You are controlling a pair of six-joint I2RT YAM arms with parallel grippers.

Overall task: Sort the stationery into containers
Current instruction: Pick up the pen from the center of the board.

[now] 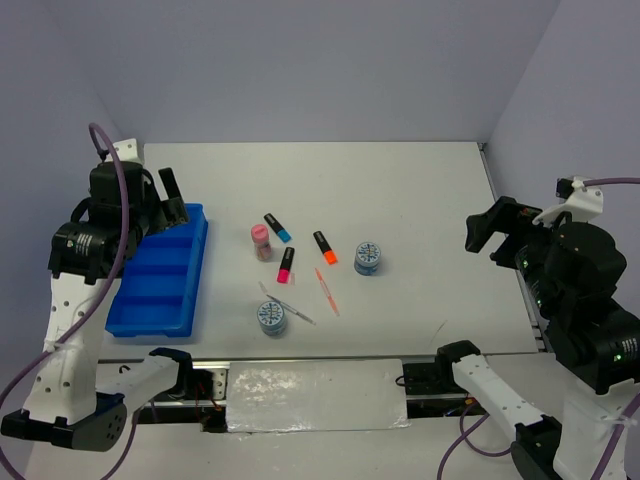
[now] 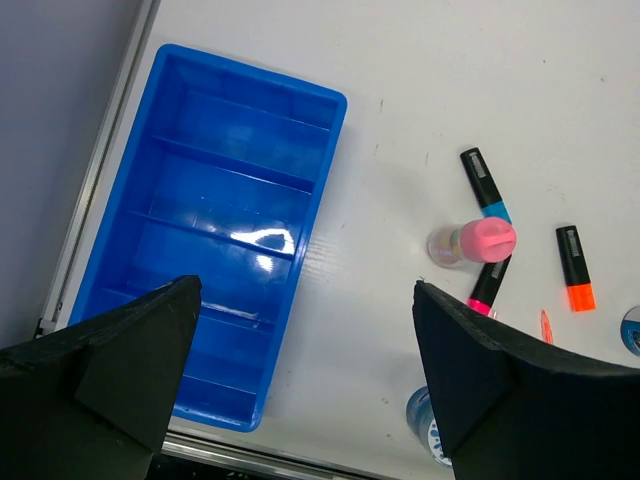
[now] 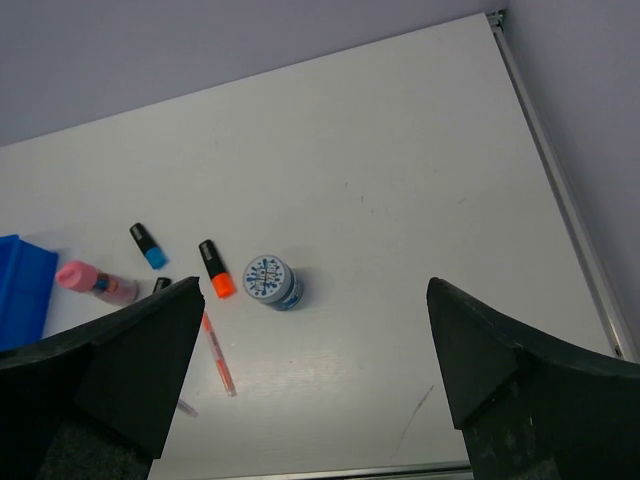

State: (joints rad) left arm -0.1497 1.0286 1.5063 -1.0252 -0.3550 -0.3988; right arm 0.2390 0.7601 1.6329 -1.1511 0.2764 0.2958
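Observation:
The blue four-compartment tray [image 1: 197, 262] lies at the left and its compartments look empty in the left wrist view [image 2: 200, 170]. Mid-table lie the blue-ended highlighter [image 1: 277, 227], pink-ended highlighter [image 1: 286, 264], orange-ended highlighter [image 1: 325, 247], the pink cylinder [image 1: 261, 241], two jars with patterned lids [image 1: 367, 258] [image 1: 272, 317], an orange pen [image 1: 327, 291] and a clear pen [image 1: 287, 303]. My left gripper [image 1: 172, 200] hangs open and empty above the tray's far end [image 2: 305, 380]. My right gripper [image 1: 490, 232] is open and empty, raised right of the items [image 3: 315, 380].
The white table [image 1: 420, 190] is walled at the back and both sides by grey panels. A metal rail runs along the near edge [image 1: 320, 365], with the arm bases below it. The tray's corner shows at the left of the right wrist view [image 3: 20, 290].

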